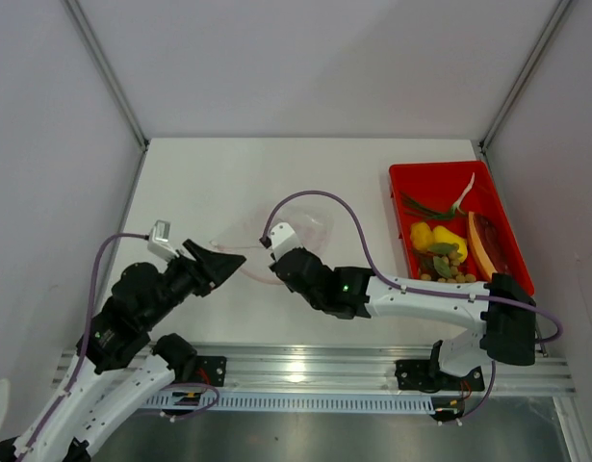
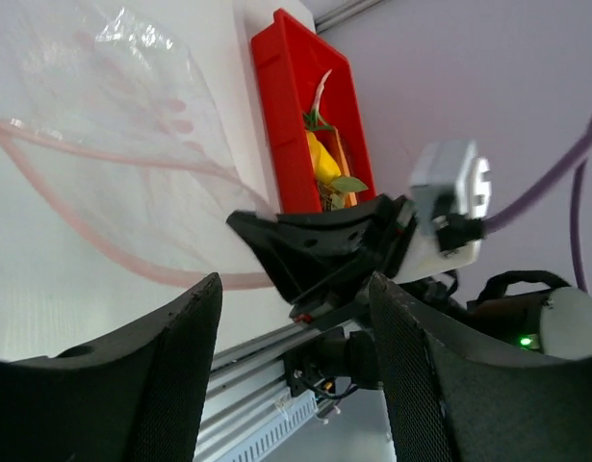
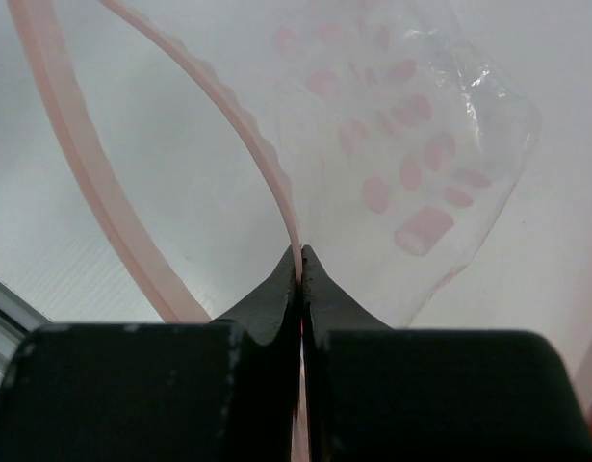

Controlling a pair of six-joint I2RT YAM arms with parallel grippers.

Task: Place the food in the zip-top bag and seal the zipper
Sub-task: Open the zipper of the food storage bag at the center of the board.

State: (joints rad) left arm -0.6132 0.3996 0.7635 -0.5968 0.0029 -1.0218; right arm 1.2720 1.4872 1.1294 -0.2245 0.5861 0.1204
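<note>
The clear zip-top bag (image 1: 310, 226) with pinkish dots (image 3: 401, 164) lies on the white table, its mouth gaping. My right gripper (image 3: 299, 252) is shut on the pink zipper (image 3: 267, 164) at the bag's near edge (image 1: 276, 265). The other lip of the zipper (image 3: 74, 173) curves away to the left. Just left of the bag, my left gripper (image 1: 228, 262) stands open with nothing between its fingers (image 2: 170, 366); the bag (image 2: 113, 125) and the right gripper lie ahead of it. The food (image 1: 440, 238), yellow peppers, a green onion (image 1: 435, 207), a melon slice (image 1: 480, 241) and grapes (image 1: 448, 272), lies apart from the bag.
All the food sits in a red tray (image 1: 401, 178) at the right side of the table, also seen in the left wrist view (image 2: 286, 106). White walls close the table on three sides. An aluminium rail (image 1: 305, 361) runs along the near edge.
</note>
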